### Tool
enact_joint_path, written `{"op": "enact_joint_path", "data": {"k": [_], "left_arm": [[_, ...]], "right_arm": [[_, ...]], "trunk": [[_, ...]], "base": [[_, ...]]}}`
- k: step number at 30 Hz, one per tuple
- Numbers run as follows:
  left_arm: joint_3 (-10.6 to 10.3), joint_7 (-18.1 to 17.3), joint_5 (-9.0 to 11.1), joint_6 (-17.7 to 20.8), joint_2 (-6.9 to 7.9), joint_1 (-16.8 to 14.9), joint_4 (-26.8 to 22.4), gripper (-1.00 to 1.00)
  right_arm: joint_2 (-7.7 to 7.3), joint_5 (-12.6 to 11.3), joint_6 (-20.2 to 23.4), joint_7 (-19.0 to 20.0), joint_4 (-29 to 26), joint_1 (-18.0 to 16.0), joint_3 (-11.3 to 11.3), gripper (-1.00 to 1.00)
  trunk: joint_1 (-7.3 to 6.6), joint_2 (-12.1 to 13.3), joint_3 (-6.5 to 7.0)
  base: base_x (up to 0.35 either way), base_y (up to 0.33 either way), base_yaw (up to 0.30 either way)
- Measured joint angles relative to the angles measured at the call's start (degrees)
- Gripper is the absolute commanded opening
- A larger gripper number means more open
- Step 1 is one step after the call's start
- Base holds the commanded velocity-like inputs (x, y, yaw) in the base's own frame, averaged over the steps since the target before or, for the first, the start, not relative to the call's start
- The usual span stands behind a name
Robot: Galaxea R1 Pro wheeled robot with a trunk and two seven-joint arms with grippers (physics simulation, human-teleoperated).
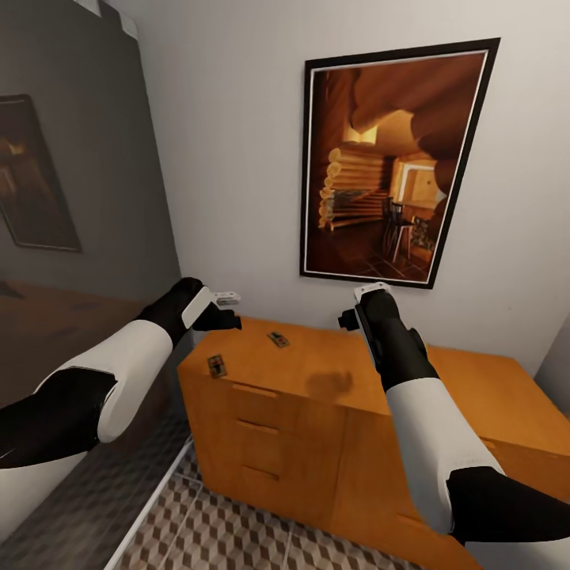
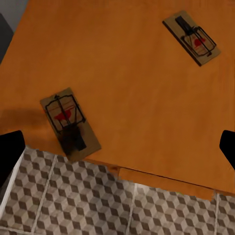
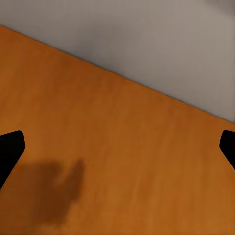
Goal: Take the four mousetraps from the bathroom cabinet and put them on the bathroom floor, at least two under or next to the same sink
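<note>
Two mousetraps lie on the flat top of the orange-brown cabinet (image 1: 317,443): one (image 1: 217,365) by its front left corner, the other (image 1: 278,340) further back. The left wrist view looks down on both, the corner mousetrap (image 2: 70,123) at the cabinet edge and the other mousetrap (image 2: 191,37) apart from it. My left gripper (image 1: 231,310) hovers open above the cabinet's left end, its fingertips (image 2: 10,152) spread wide. My right gripper (image 1: 356,305) hangs open over the bare cabinet top (image 3: 122,161) near the wall. The patterned bathroom floor (image 1: 237,538) lies below.
A large framed picture (image 1: 392,166) hangs on the white wall behind the cabinet. A dark grey wall (image 1: 71,198) stands at the left. The cabinet front carries drawers with slim bar handles (image 1: 257,431). Cube-patterned tiles (image 2: 98,205) show under the cabinet's edge.
</note>
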Motion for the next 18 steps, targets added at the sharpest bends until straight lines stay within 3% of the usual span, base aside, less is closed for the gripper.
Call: {"op": "enact_joint_path", "data": {"k": [10,18], "left_arm": [[0.0,0.1,0.2,0.0,-0.13,0.0,0.1,1.0],[0.0,0.1,0.3,0.0,-0.31,0.0,0.1,1.0]], "right_arm": [[-0.07,-0.2,0.0,0.1,0.1,0.0,0.0,1.0],[-0.09,-0.2,0.0,0.2,0.3,0.0,0.0,1.0]], "trunk": [[0.01,0.0,0.0],[0.02,0.0,0.0]], "base": [[0.244,0.0,0.0],[0.069,0.0,0.0]]}}
